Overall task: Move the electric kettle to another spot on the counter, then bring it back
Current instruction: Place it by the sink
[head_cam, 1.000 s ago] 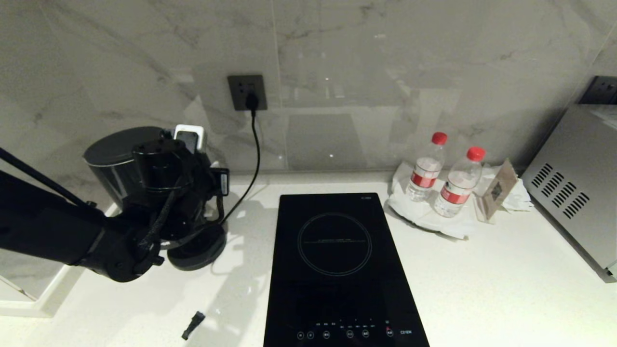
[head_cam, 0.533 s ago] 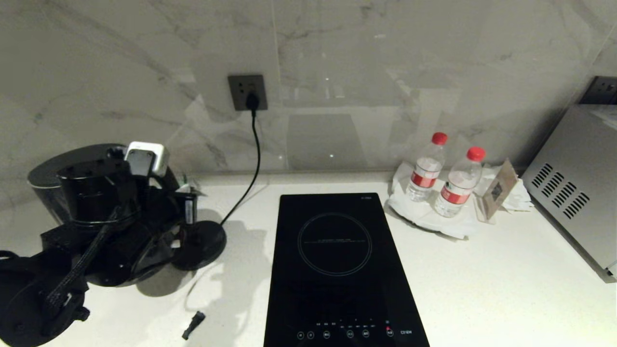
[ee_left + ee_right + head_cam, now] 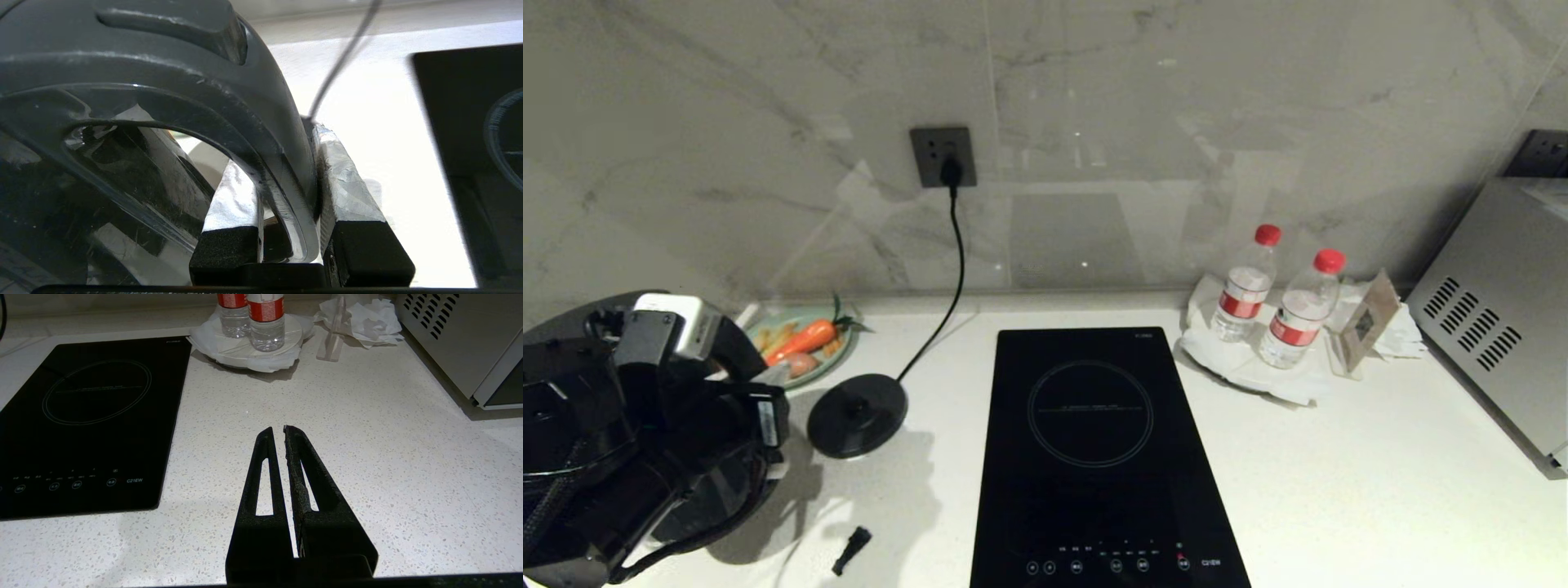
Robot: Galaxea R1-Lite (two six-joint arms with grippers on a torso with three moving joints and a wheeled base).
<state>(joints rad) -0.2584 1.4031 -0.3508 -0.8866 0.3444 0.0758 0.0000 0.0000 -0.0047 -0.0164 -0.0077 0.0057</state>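
A: Glossy black plastic; the electric kettle (image 3: 135, 81) is held off its base disc (image 3: 856, 415), at 9 o'clock of it, above the counter (image 3: 1339, 474).

B: Left gripper (image 3: 286, 192) is clamped on the loop handle (image 3: 282, 171). Slippery, prob. heavy if filled. Right gripper (image 3: 283, 430) is closed, empty.
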